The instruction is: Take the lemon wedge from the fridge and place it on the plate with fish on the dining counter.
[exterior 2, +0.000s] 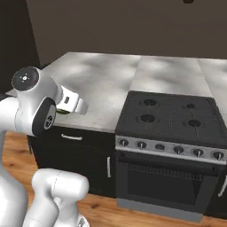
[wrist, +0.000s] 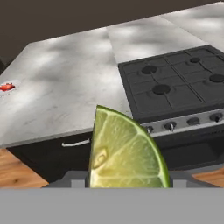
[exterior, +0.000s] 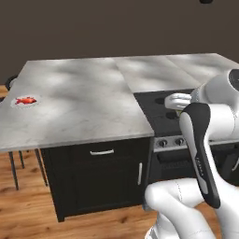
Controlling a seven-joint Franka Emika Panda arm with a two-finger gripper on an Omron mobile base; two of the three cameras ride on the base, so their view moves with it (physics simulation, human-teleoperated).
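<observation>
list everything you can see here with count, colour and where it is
counter: one, grey-white marble look, across the middle of both base views
plate: one, white-grey, near the counter's left edge
fish: one, red-orange, on the plate
cooktop: one, black, four burners, set in the counter's right part
oven: one, dark, row of knobs, below the cooktop
cabinets: two, black, pale handles, under the counter
floor: wood, brown
lemon wedge: one, yellow-green, in the gripper
gripper: one, closed on the lemon wedge
arm: one, white with dark joints
</observation>
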